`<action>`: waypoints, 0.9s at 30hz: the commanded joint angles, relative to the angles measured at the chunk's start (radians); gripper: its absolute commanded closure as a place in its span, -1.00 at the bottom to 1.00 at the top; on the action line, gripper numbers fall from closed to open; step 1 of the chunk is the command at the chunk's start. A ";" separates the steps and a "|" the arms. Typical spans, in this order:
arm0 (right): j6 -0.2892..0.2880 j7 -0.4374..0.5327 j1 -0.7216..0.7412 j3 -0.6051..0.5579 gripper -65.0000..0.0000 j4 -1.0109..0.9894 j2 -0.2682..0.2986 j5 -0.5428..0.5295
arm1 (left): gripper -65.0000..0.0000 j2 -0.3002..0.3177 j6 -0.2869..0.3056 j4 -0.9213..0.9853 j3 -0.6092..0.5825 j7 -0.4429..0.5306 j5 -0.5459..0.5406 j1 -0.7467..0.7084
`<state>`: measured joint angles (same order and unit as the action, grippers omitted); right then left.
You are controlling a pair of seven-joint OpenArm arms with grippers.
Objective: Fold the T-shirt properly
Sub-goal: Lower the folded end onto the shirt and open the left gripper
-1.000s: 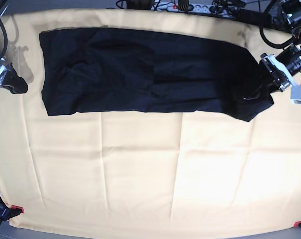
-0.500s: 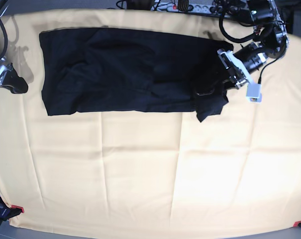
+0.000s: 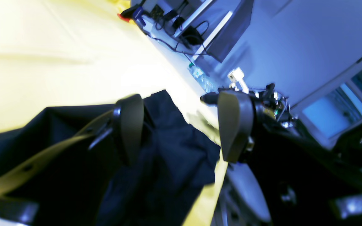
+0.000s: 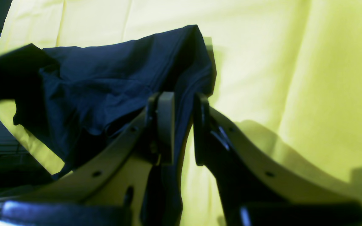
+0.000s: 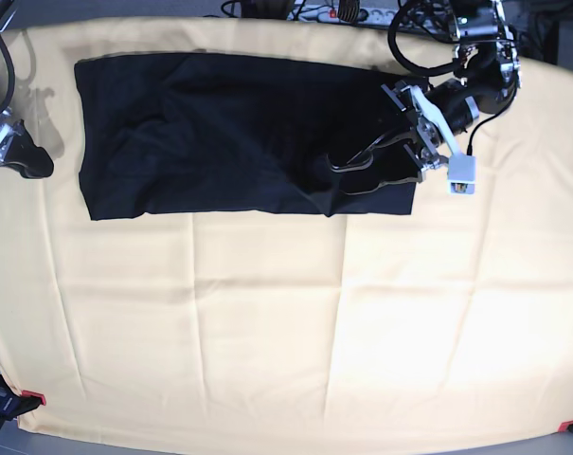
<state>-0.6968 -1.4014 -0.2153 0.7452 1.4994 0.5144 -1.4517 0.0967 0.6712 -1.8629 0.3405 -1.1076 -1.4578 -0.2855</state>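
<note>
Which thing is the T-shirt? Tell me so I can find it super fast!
Look at the big pale yellow cloth that covers the whole table. Along its far edge lies a long, flat, dark shape: that is the T-shirt, with the left gripper over one end. It is the only black thing lying on the yellow.

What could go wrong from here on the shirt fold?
1. The left tool is open, with its fingers high over the folded end of the T-shirt. Coming down could snag the fabric and drag the fold open.
2. Creases show across the middle, and the next fold may press them in.
</note>
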 commanded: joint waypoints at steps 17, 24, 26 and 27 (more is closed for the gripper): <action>-0.001 0.010 0.008 0.008 0.58 0.014 0.023 -0.032 | 0.39 0.049 0.027 -0.225 0.356 -0.068 0.059 -0.003; -0.001 0.009 0.008 0.008 0.58 0.014 -0.005 -0.032 | 0.40 0.120 0.027 -0.229 0.360 -0.066 0.147 -0.095; -0.001 0.009 0.008 0.008 0.58 0.014 -0.004 -0.032 | 0.40 0.119 0.027 -0.229 0.359 -0.059 0.213 -0.101; -0.001 0.009 0.008 0.008 0.58 0.014 -0.005 -0.032 | 0.40 0.119 0.027 -0.229 0.359 -0.052 0.231 -0.103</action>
<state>-0.6968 -1.4071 -0.2153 0.7452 1.4994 0.4847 -1.4517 0.2050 0.6899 -2.0750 0.6971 -1.1824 -1.2015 -0.3866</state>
